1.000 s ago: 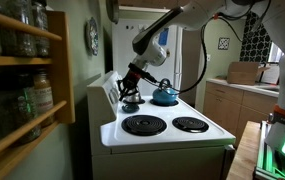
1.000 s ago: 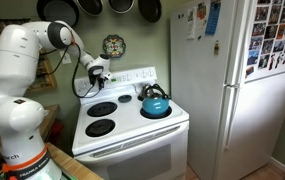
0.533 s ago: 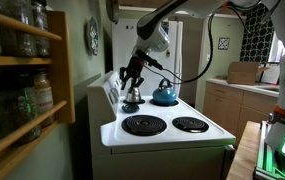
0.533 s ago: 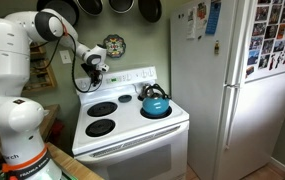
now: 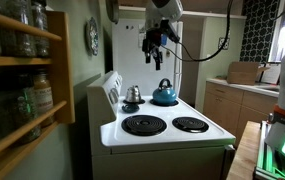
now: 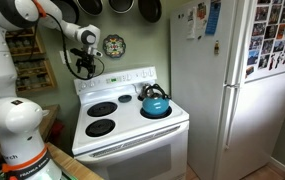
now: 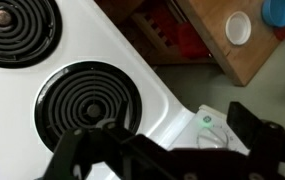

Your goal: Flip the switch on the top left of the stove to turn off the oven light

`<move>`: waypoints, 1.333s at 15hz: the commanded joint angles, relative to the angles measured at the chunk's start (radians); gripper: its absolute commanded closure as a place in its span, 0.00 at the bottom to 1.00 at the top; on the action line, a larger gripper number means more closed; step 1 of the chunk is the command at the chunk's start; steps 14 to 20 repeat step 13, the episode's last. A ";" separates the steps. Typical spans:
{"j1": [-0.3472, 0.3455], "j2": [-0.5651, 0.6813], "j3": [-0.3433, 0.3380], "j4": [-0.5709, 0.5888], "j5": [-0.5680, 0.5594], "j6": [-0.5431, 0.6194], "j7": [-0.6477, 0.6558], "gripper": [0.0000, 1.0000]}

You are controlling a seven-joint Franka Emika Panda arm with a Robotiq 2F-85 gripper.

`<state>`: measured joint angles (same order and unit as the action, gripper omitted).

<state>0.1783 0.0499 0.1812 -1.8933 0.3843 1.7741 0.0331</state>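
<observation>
Stove [image 5: 167,128] first, says Ana: where is it, and where is the arm?

It stands low in both exterior views, answers Ben. It is white, with its panel [image 6: 117,79] raised at the back. The gripper [image 5: 155,48] hangs high above the left end of the stove's panel, well apart from it.

Ana: Does it hold something?

Ben: No. In the wrist view the fingers [image 7: 87,150] are dark and blurred. They seem spread apart, and between them I see the stove's panel. A burner [image 7: 87,100] of the stove is just beyond them.

Ana: And the switch?

Ben: It is too small to see. By the task it sits at the left end of the stove's panel, below the gripper [image 6: 82,66]. Nothing touches it now.

Ana: So which step is this?

Ben: I judge that the flip is not being made at this moment. The oven light itself I cannot see, so on or off I cannot tell.

Ana: And the next move?

Ben: Come down to the stove's panel, bring one fingertip to the switch, and push gently. The kettle [image 5: 164,94] sits on the stove's front right burner, so the descent should be on the left side.
</observation>
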 commanded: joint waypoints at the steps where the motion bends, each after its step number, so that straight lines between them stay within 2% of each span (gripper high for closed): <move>1: 0.014 -0.093 0.013 -0.040 -0.111 -0.125 -0.072 0.00; 6: 0.050 -0.160 0.053 -0.070 -0.254 -0.231 -0.173 0.00; 8: 0.058 -0.168 0.058 -0.087 -0.302 -0.250 -0.259 0.00; 9: 0.055 -0.131 0.056 -0.036 -0.255 -0.237 -0.188 0.00; 12: 0.060 -0.140 0.058 -0.056 -0.282 -0.241 -0.235 0.00; 20: 0.060 -0.140 0.058 -0.057 -0.284 -0.241 -0.239 0.00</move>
